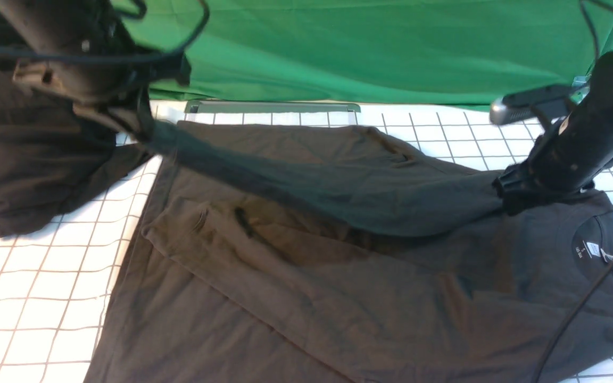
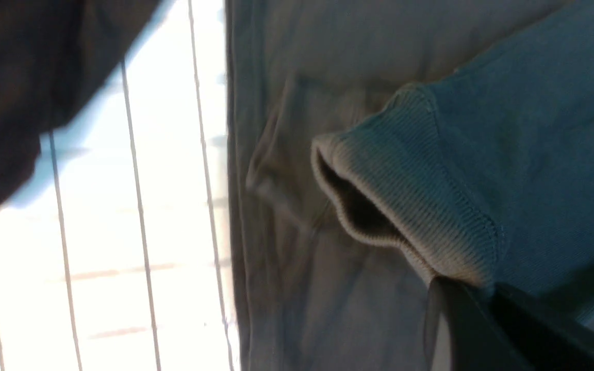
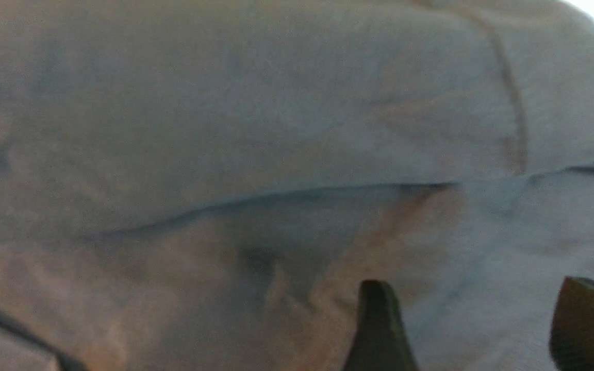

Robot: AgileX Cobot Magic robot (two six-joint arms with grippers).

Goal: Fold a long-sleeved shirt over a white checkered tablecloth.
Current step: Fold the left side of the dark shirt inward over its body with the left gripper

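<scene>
The long-sleeved shirt (image 1: 296, 287) lies spread on the white checkered tablecloth (image 1: 35, 298), its collar and white neck label to the right. One sleeve (image 1: 306, 181) is stretched across the shirt's body between my two grippers. At the back left, my left gripper (image 1: 144, 133) is shut on the sleeve's ribbed cuff (image 2: 405, 196); the left wrist view shows the left gripper (image 2: 482, 288) pinching the cuff's edge. My right gripper (image 1: 503, 199) rests at the sleeve's shoulder end. In its wrist view the right gripper (image 3: 475, 309) stands open, with shirt cloth lying flat between the fingers (image 3: 374, 319).
A blacker heap of cloth (image 1: 35, 149) lies at the far left, under my left arm. Green fabric (image 1: 365, 48) hangs across the back, with a grey bar (image 1: 272, 106) at its foot. A black cable (image 1: 588, 298) crosses the shirt's collar at the right.
</scene>
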